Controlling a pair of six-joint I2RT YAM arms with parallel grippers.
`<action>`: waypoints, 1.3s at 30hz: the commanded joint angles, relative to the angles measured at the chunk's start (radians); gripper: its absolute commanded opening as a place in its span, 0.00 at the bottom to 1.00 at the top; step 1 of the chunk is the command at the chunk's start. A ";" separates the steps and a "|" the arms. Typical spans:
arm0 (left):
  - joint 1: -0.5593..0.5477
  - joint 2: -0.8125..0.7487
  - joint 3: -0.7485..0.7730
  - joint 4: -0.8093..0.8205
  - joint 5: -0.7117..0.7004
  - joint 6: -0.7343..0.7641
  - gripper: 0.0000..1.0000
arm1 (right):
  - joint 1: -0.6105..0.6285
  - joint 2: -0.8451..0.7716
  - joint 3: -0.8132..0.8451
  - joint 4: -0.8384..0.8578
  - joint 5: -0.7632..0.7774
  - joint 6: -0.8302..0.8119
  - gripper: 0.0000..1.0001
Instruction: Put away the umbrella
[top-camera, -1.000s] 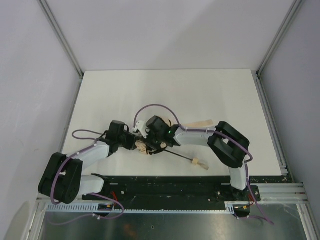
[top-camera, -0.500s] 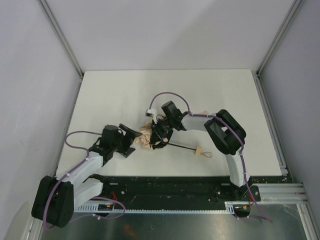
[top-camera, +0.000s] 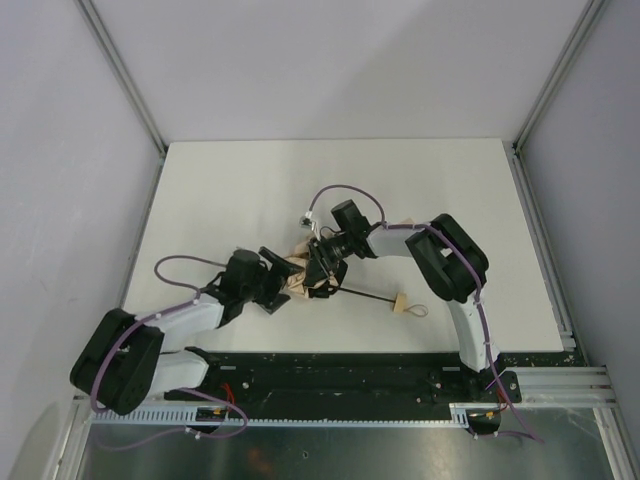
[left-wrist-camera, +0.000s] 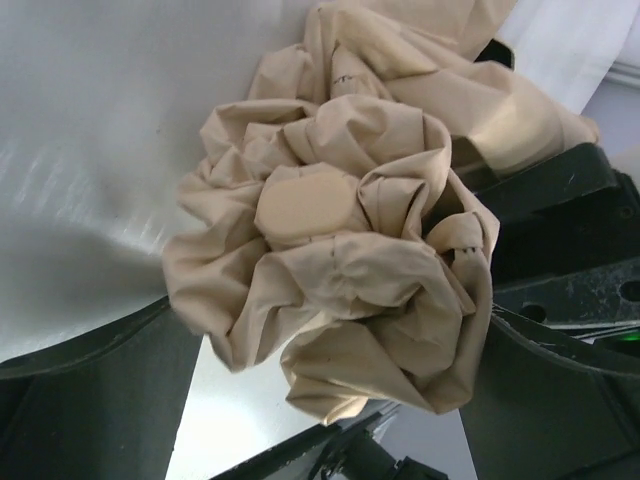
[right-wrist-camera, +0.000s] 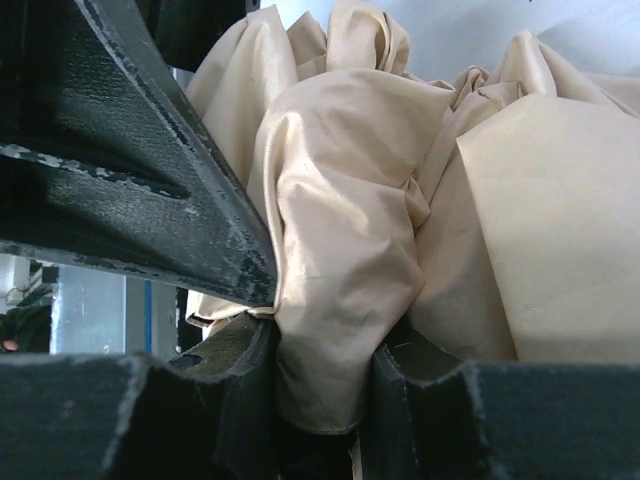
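The umbrella lies mid-table as a crumpled bunch of tan fabric. Its thin black shaft runs right to a small tan handle with a loop strap. My right gripper is shut on a fold of the fabric, pinched between its two fingers. My left gripper is open at the fabric's left end. In the left wrist view the bunched canopy fills the space between the spread fingers of the left gripper, and I cannot tell whether they touch it.
Both arms meet near the table's middle, their purple cables looping above them. The white table is walled by grey panels on the left, back and right. A black rail runs along the near edge.
My left gripper opened, pulled back to the left, then came in again around the fabric's left end. The right gripper shifted slightly up with the umbrella, and the handle swung farther from the near edge.
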 joint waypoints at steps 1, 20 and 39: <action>-0.016 0.085 0.016 0.030 -0.106 -0.057 0.99 | 0.002 0.044 -0.020 -0.024 -0.045 0.055 0.00; 0.006 0.226 0.018 0.192 -0.194 0.032 0.04 | 0.003 -0.005 0.036 -0.196 -0.011 0.033 0.03; 0.008 0.182 -0.034 0.147 -0.096 -0.039 0.00 | 0.340 -0.313 -0.014 -0.319 1.213 -0.253 0.86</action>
